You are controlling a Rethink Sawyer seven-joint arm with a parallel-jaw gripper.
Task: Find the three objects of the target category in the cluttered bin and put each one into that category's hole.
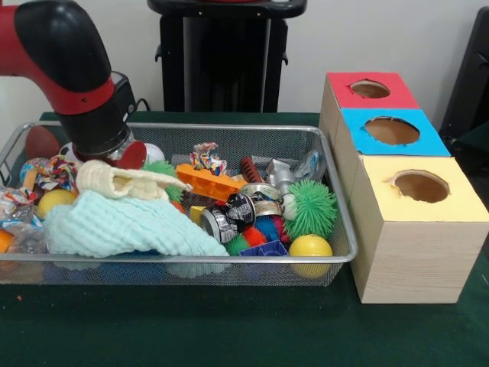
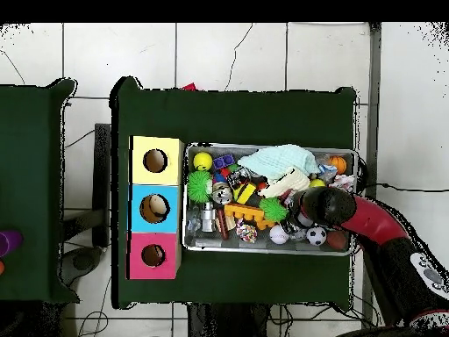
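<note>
I judged the search step to be in hand: the gripper (image 1: 114, 155) was lowered into the wire bin (image 1: 252, 128) at the end farthest from the three-hole box (image 1: 416, 229), just above a cream cloth (image 1: 122, 181) and a mint knitted cloth (image 1: 122, 227). I could not tell whether the gripper was released or clenched, since the arm's wrist hid it in both views.

The target category was not shown, so I could not name the task's objects. Candidates in the bin included a green spiky ball (image 1: 312, 208) and a yellow ball (image 1: 310, 247) at the end nearest the box, an orange toy block (image 1: 206, 182) near the middle, and a small football (image 2: 317, 235) close to the arm.

The next move would call for lifting clear of the cloths, which cover part of the clutter, and choosing one exposed item.

The box showed yellow (image 1: 420, 186), blue (image 1: 391, 131) and red (image 1: 370, 89) holes. I read no labels or brands; printing on a black can (image 1: 228, 215) was illegible
</note>
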